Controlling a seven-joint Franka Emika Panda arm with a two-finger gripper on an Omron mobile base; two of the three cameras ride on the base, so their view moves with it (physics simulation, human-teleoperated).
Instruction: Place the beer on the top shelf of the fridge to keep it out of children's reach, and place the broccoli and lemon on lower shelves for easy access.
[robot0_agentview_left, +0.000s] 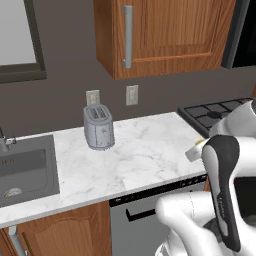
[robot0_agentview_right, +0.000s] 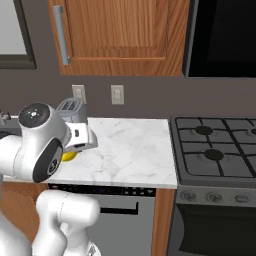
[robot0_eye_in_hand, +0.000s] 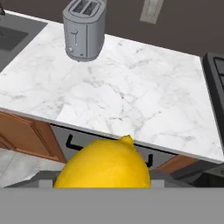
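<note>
filling the end effector (robot0_eye_in_hand: 103, 186): the lemon (robot0_eye_in_hand: 103, 164)

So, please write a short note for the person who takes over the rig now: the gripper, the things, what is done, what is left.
Gripper: shut on the lemon, held up off the marble counter, in front of its edge.
The lemon also peeks out behind the arm in the right base view.
Toaster stands on the counter near the sink.
Done: lemon picked up.
Left: put the lemon on a lower fridge shelf; then the beer and the broccoli.
</note>
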